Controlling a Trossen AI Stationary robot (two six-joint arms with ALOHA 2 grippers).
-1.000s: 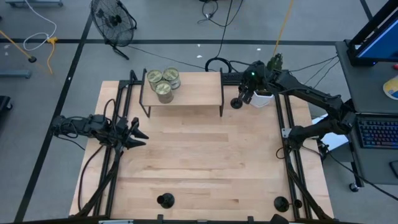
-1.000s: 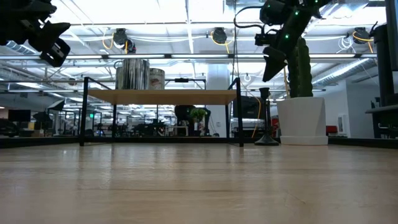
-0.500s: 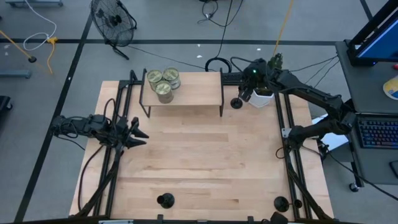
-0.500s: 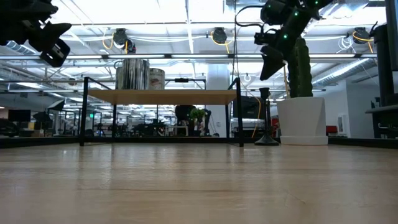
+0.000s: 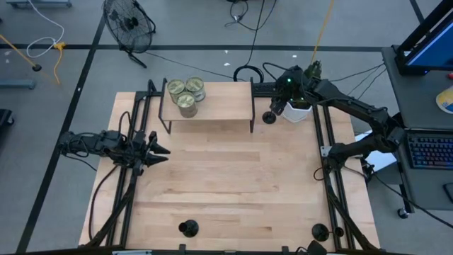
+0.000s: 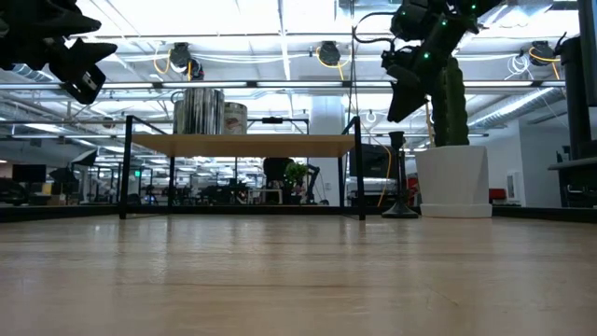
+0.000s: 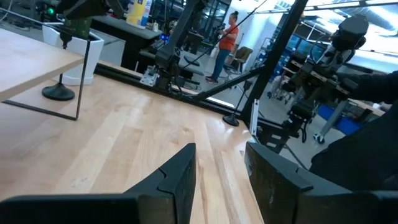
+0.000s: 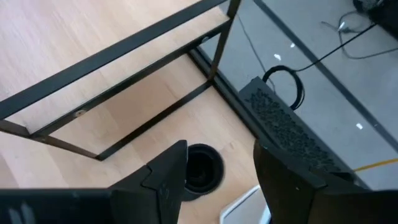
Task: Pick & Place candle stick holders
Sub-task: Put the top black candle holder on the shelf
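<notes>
Three black candlesticks on table. One (image 5: pixel 269 117) at far right, just beside white pot (image 5: pixel 300 112) and right leg of shelf (image 5: pixel 209 99); seen from above in right wrist view as dark round base (image 8: pixel 201 168) with stem pointing up at camera. Second (image 5: pixel 187 228) at near edge, left of centre. Third (image 5: pixel 320 231) at near right corner, beside frame rail.

Right gripper (image 5: pixel 280 106) poised above far candlestick, not touching; jaws open, empty, base showing in gap between them in wrist view. Left gripper (image 5: pixel 157 151) parked at left table edge, well apart from all three; jaws part open, nothing held.

Handling, judged: probably metal, rigid, no give under pinch. Wide flat base, thin tall stem, so likely stable standing but easy to tip if nudged sideways at cup. Finish probably smooth, some slip risk on thin round stem. Weight probably low in base; grip near top could let it swing.

Hold point: stem, mid to lower part, jaws closing across it from above, centred. Avoid base rim, too flat on wood to get under.

Three tins (image 5: pixel 185 93) on shelf, not involved.
</notes>
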